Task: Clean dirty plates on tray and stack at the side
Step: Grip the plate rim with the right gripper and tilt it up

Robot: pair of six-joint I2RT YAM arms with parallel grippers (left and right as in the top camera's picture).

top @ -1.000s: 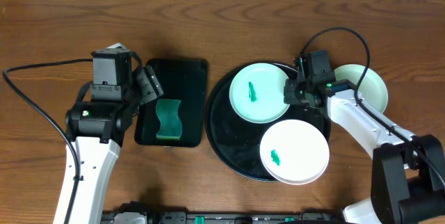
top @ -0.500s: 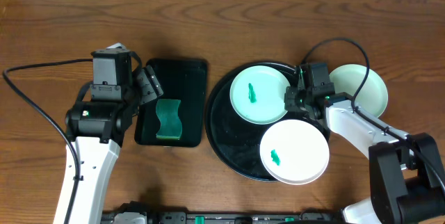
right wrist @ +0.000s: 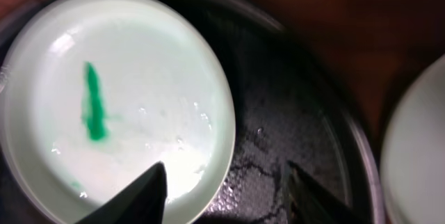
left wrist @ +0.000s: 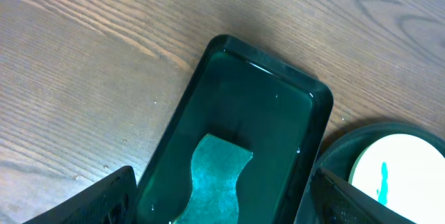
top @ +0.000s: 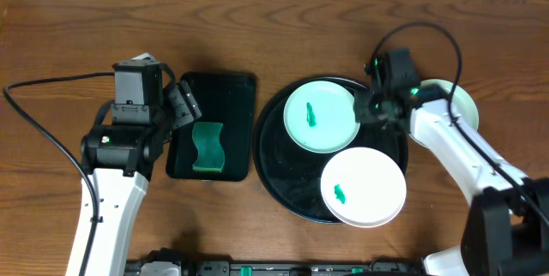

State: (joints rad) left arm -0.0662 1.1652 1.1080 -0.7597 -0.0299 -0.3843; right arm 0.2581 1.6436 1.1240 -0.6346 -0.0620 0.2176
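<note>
The round black tray (top: 283, 169) holds a mint-green plate (top: 319, 115) with a green smear (right wrist: 94, 102) and a white plate (top: 363, 188), also smeared. Another mint plate (top: 455, 109) lies on the table right of the tray, partly under my right arm. My right gripper (top: 367, 107) hovers open at the right rim of the smeared mint plate (right wrist: 118, 106), one finger (right wrist: 142, 196) over the plate and the other over the bare tray (right wrist: 292, 133). Over the dark green rectangular tray (top: 227, 96), my left gripper (left wrist: 222, 210) is open and empty.
A green sponge (left wrist: 215, 175) lies in the rectangular tray (left wrist: 264, 92), left of the black tray. Bare wooden table (top: 257, 27) runs along the back. A black cable (top: 34, 113) loops from my left arm at the far left.
My right gripper's jaws have opened from shut, and it dipped towards the front, then drew back. The plates and the left arm have not moved.
</note>
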